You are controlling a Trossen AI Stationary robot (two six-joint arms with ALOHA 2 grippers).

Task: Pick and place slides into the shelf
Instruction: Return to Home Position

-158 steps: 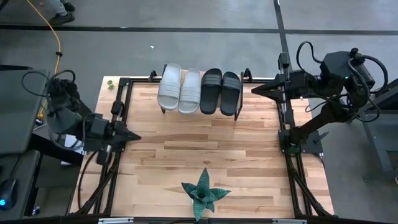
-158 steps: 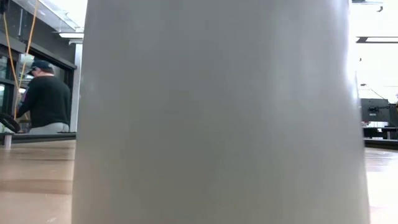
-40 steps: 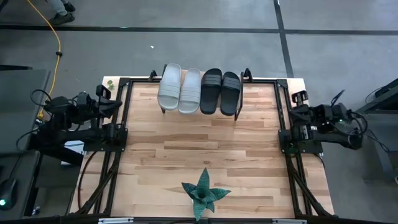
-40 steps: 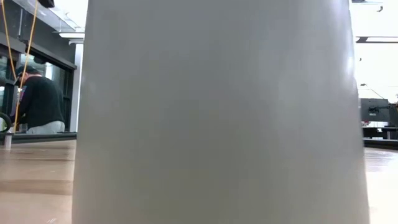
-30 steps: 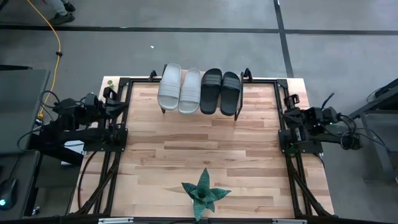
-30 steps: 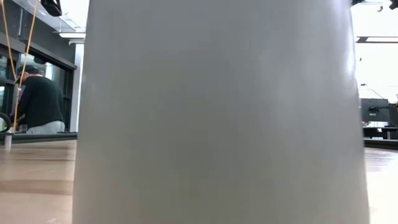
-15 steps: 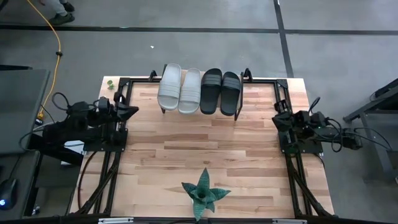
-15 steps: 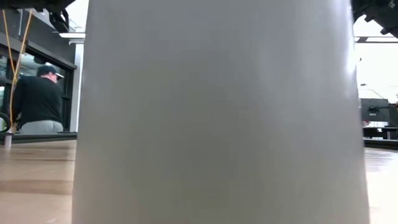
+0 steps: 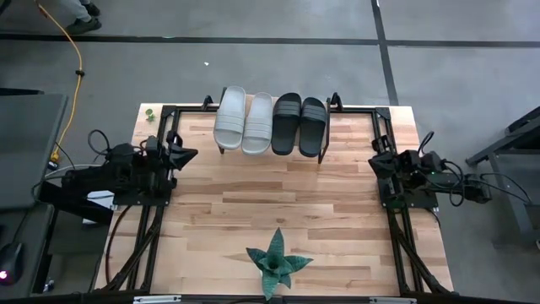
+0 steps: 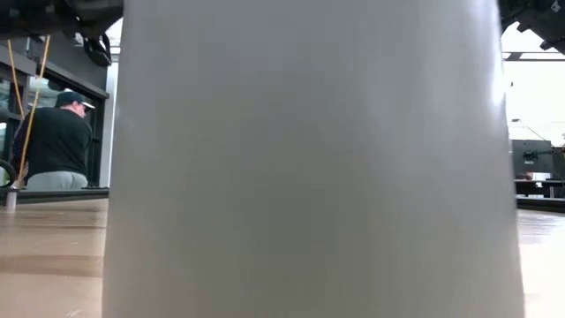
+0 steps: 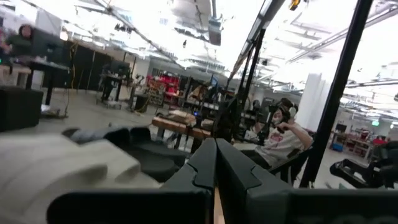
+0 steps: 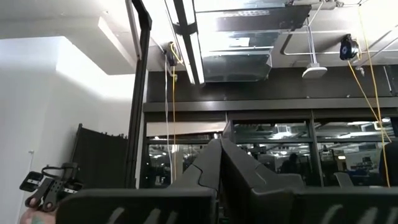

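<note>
I'm watching the left gripper (image 9: 186, 154) sitting with fingers pressed together, and the right gripper (image 9: 374, 160) likewise closed. The four slides (image 9: 257, 123) are lying in a row on the shelf (image 9: 321, 157), between the two grippers and beyond them, pale pair nearer the left.

From where I stand the tabletop (image 9: 278, 203) is butcher-block wood, light strips with a smooth satin sheen, edged by a dark matt metal frame (image 9: 354, 107). The pale slides (image 9: 243, 121) and black slides (image 9: 299, 124) look like matt moulded foam or rubber, with ribbed straps. The plant (image 9: 276, 262) has stiff, plastic-looking leaves. A pale grey object (image 10: 309, 159) filling the low view is smooth and matt. The floor (image 9: 253, 51) is smooth grey concrete. The left end effector (image 11: 216, 144) and right end effector (image 12: 219, 144) are dark and matt, plastic by the look.
</note>
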